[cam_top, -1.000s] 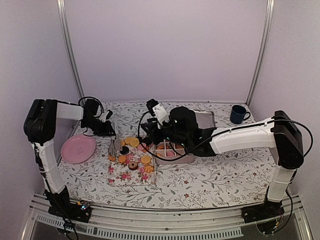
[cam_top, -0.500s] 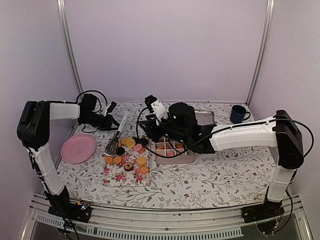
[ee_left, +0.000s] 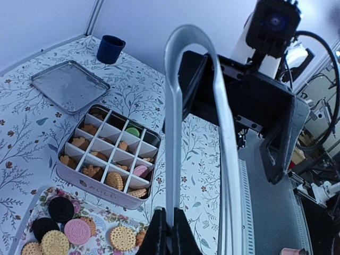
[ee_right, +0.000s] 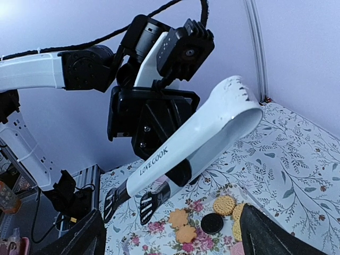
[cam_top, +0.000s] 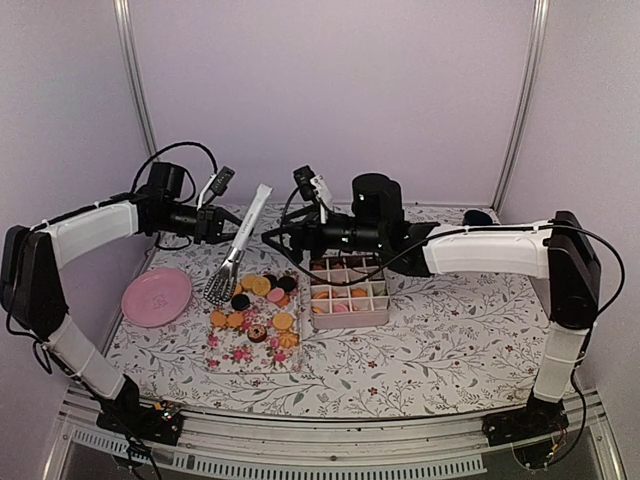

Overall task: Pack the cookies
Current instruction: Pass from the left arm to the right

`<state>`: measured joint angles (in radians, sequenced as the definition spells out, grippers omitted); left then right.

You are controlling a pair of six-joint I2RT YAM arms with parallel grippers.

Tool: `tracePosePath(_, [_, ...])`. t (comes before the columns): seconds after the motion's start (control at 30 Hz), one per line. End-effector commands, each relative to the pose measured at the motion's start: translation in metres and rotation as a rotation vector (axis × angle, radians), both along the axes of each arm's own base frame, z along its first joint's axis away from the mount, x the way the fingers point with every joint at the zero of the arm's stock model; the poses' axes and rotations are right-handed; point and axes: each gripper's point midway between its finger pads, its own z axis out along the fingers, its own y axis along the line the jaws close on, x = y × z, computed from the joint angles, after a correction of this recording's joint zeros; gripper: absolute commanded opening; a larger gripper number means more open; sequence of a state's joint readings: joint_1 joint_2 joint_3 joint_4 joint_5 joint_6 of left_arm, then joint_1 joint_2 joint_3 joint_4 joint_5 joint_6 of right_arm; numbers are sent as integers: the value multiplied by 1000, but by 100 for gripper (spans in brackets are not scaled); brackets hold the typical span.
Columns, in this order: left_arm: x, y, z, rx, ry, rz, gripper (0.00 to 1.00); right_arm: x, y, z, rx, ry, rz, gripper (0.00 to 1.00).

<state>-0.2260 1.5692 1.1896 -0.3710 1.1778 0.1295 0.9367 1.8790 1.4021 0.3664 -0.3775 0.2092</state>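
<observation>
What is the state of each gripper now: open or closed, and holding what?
Left gripper: closed on the tongs.
Right gripper: open, holding nothing.

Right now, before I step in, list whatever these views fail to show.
Top view: blue mug mostly hidden behind the right arm.
Left wrist view: tips of the tongs cut off by the bottom edge.
Right wrist view: compartment box out of frame; right fingers only dark corner blurs.
</observation>
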Motion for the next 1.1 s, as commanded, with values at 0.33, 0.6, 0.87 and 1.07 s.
tracePosePath(0.33, [-57, -6, 32, -64, -95, -167, 0, -32, 24, 10, 77, 60, 239, 63])
tracePosePath(0.6, [-60, -7, 37, -6, -181, -144, 0, -44, 20, 22, 155, 76, 289, 58])
tracePosePath(0.87, [-75, -7, 39, 9, -187, -181, 0, -28, 22, 33, 197, 62, 207, 27])
tracePosePath(1.07, [-77, -10, 41, 10, -195, -188, 0, -23, 30, 40, 233, 72, 214, 22])
